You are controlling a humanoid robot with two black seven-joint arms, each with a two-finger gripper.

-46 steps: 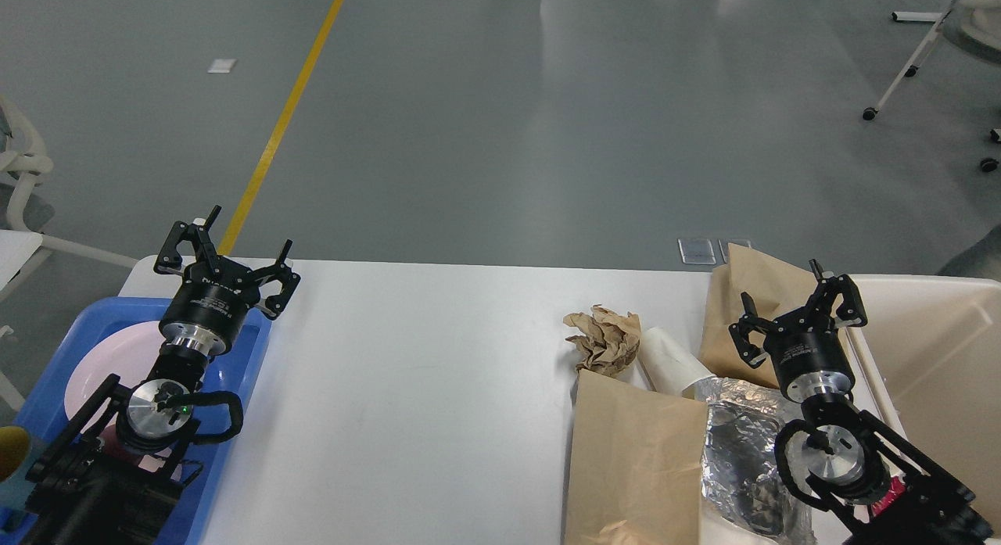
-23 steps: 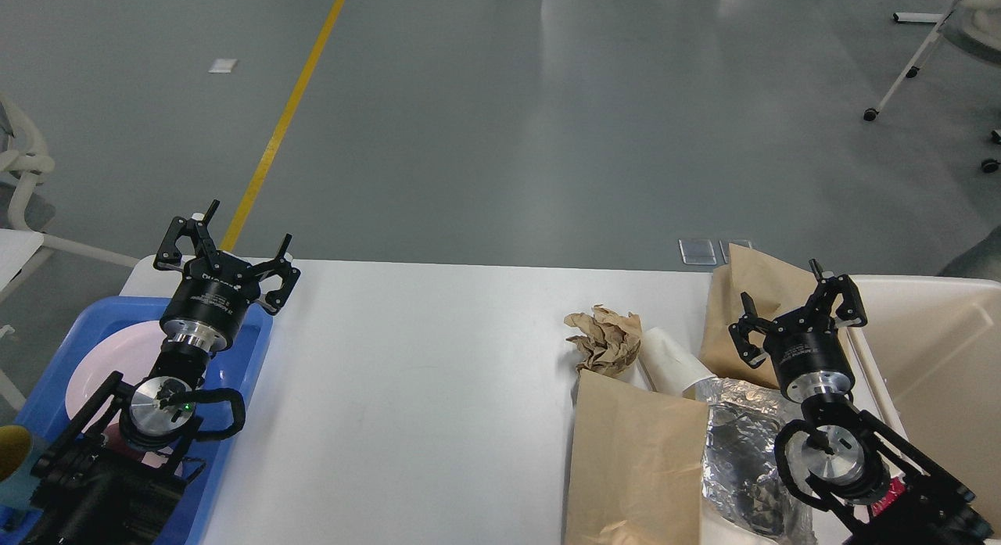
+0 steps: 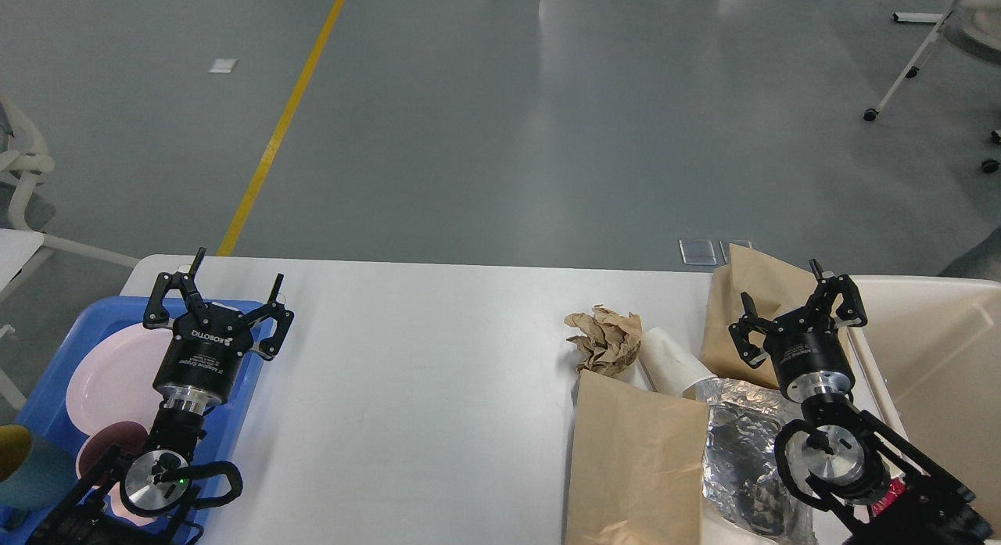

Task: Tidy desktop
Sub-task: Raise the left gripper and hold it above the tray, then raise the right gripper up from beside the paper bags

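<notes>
The white desktop (image 3: 422, 389) fills the lower part of the head view. On its right side lie a crumpled brown paper ball (image 3: 602, 338), a white paper cup (image 3: 669, 363) on its side, a flat brown paper bag (image 3: 637, 459), a second brown paper sheet (image 3: 747, 295) and a silver foil bag (image 3: 739, 439). My left gripper (image 3: 238, 277) is open and empty over the far right corner of the blue tray (image 3: 43, 396). My right gripper (image 3: 790, 295) is open and empty above the brown sheet and the foil bag.
The blue tray at the left holds a pink plate (image 3: 105, 369), a dark red bowl (image 3: 109, 447) and a teal cup (image 3: 27, 471). A beige bin (image 3: 938, 349) stands at the right edge. Grey floor lies beyond the far edge.
My left gripper has drawn back toward me from the table's far left edge to over the tray's corner, still open. The right arm and the litter have not moved.
</notes>
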